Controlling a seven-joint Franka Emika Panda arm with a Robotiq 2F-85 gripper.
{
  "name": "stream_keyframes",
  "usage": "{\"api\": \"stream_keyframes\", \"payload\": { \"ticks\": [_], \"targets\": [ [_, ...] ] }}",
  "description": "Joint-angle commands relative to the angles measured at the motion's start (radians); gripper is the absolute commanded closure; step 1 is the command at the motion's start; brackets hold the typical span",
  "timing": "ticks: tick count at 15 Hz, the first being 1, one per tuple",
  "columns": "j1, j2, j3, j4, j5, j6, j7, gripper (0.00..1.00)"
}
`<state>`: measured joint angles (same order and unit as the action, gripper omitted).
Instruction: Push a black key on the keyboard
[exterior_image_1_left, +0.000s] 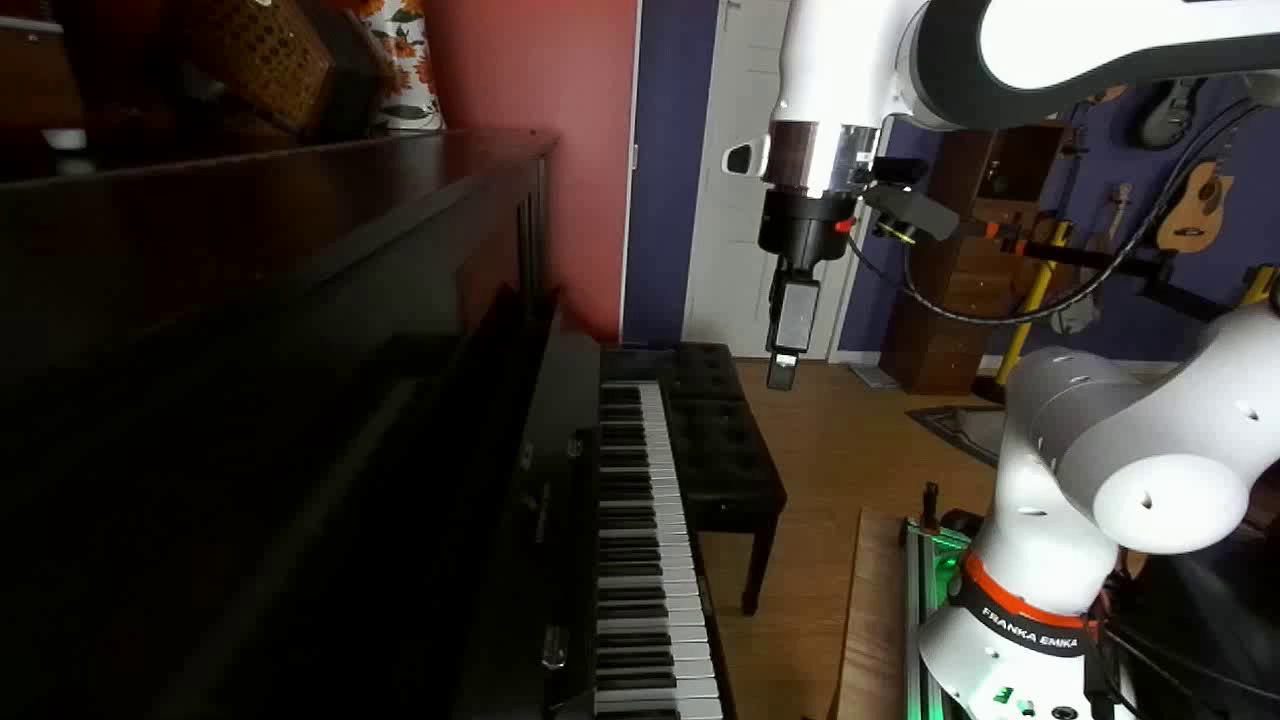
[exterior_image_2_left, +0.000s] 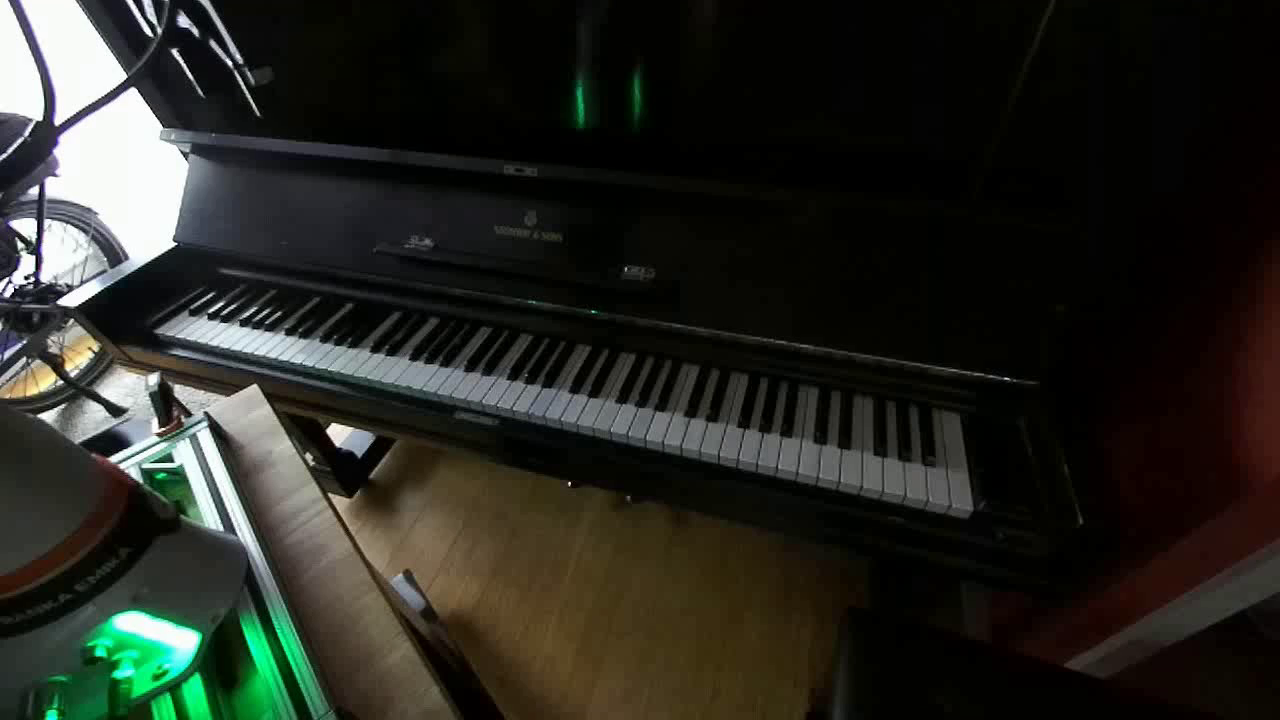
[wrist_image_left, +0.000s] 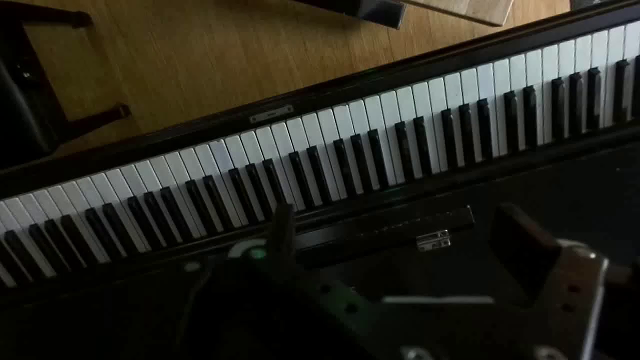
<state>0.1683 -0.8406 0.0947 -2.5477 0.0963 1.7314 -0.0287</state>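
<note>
The keyboard (exterior_image_1_left: 672, 545) runs as a long row of white and raised black keys in a dark glossy upright piano (exterior_image_2_left: 850, 270). It shows in both exterior views (exterior_image_2_left: 560, 400) and crosses the wrist view (wrist_image_left: 305, 132) diagonally. My gripper (exterior_image_1_left: 783, 375) points down in the air, well above key height and apart from the piano in the exterior view. In the wrist view my gripper (wrist_image_left: 396, 207) is open, its two dark fingers wide apart with nothing between them. One fingertip overlaps the rear edge of the keys in that view. The gripper shows dark at the top left of an exterior view.
A black padded bench (exterior_image_1_left: 720, 450) stands beside the keyboard's far end. The piano's dark fallboard (exterior_image_2_left: 330, 215) rises behind the keys. A wooden board (exterior_image_1_left: 865, 600) lies beside the robot base (exterior_image_1_left: 1020, 650). A bicycle (exterior_image_2_left: 60, 260) stands past one piano end. Cables (exterior_image_1_left: 1050, 310) hang from the arm.
</note>
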Motion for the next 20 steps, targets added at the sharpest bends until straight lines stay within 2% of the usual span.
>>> {"api": "stream_keyframes", "payload": {
  "ticks": [1,7,9,15,20],
  "targets": [
    [-0.007,0.001,0.005,0.003,0.003,-0.003,-0.003,0.00],
    [-0.007,0.001,0.005,0.003,0.003,-0.003,-0.003,0.00],
    [-0.041,0.057,-0.011,-0.011,-0.038,0.000,-0.009,0.00],
    [-0.093,0.180,-0.142,-0.081,-0.207,0.075,-0.264,0.00],
    [-0.147,0.309,-0.248,-0.144,-0.318,0.247,-0.427,0.00]
  ]
}}
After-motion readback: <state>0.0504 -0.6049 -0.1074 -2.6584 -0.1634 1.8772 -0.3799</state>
